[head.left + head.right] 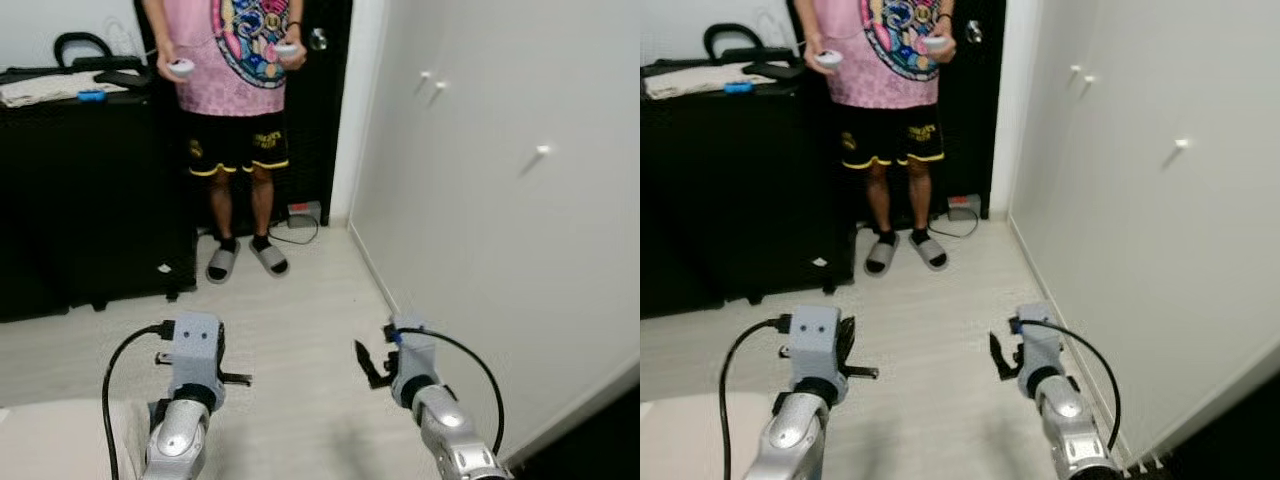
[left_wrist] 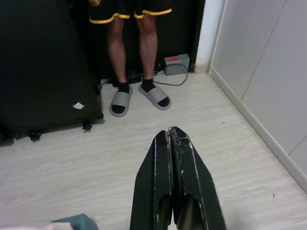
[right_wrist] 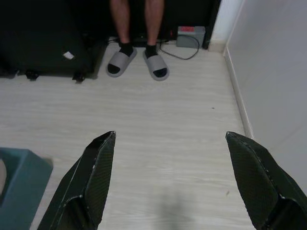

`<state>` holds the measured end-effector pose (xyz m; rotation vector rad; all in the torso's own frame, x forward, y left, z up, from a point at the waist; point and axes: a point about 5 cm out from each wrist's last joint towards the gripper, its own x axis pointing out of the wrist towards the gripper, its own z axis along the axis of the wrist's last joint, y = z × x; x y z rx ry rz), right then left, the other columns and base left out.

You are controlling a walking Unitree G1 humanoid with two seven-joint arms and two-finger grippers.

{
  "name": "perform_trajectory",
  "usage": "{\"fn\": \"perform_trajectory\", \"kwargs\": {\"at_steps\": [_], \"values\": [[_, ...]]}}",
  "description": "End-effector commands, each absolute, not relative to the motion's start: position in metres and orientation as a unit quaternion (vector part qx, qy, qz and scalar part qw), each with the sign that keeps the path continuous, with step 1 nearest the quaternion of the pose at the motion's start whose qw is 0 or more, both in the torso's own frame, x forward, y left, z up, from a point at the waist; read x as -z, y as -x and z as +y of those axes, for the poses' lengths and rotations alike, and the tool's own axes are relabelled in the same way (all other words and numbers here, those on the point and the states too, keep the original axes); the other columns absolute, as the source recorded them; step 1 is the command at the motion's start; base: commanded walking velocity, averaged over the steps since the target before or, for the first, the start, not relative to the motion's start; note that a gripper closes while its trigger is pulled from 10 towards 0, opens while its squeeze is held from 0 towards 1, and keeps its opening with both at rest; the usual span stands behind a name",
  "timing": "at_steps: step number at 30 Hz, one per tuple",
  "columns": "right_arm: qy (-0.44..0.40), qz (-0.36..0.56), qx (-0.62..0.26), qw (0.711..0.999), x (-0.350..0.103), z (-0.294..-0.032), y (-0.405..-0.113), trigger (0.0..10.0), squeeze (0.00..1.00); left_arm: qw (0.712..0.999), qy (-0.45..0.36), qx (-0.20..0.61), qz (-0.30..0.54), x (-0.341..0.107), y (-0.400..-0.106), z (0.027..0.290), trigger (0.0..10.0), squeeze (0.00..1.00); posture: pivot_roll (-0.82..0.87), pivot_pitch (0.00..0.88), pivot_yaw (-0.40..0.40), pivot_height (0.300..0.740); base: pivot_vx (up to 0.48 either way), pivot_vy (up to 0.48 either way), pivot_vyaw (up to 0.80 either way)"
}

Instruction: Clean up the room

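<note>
Pale wood-grain floor [image 1: 300,330] runs between a black cabinet [image 1: 90,200] on the left and a white wardrobe [image 1: 500,200] with small knobs on the right. A dark doorway stands at the far end.

Person [image 1: 240,90]: stands before the doorway in a pink shirt, black shorts, dark socks and grey slippers [image 2: 139,98], holding a white controller [image 1: 181,67] in each hand. A grey power strip [image 2: 176,63] with a black cable lies on the floor just behind the feet.

Cabinet top: a black bag [image 1: 95,55], a folded light cloth [image 1: 45,88] and a small blue item [image 1: 91,96].

Left gripper [image 2: 172,139]: raised over bare floor, fingers pressed together, holding nothing.

Right gripper [image 3: 170,148]: raised over bare floor near the wardrobe, fingers spread wide apart, holding nothing.

Teal object [image 3: 19,187]: its corner shows low beside the arms, on the robot's left. What it is cannot be told. A pale surface [image 1: 60,440] lies at the same corner in the head view.
</note>
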<state>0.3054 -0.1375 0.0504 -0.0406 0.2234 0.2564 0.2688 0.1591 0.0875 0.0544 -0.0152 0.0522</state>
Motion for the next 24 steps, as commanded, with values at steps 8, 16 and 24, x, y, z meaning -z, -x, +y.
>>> {"fn": "perform_trajectory", "kwargs": {"at_steps": [8, 16, 24], "values": [[0.020, 0.122, -0.131, 0.984, -0.0455, -0.1357, -0.3026, 10.0, 0.00, 0.999, -0.024, -0.030, -0.003, -0.0865, -0.2672, 0.1620, 10.0, 0.00, -0.03, 0.098, -0.068, 0.740, 0.278, 0.000, 0.00], [0.021, 0.123, -0.131, 0.983, -0.0452, -0.1363, -0.3024, 10.0, 0.00, 0.999, -0.023, -0.030, -0.003, -0.0864, -0.2670, 0.1610, 10.0, 0.00, -0.04, 0.102, -0.070, 0.740, 0.278, 0.000, 0.00], [0.021, 0.123, -0.131, 0.983, -0.0451, -0.1360, -0.3019, 10.0, 0.00, 0.999, -0.021, -0.029, -0.003, -0.0861, -0.2667, 0.1609, 10.0, 0.00, -0.04, 0.105, -0.069, 0.740, 0.276, 0.000, 0.00]]}}
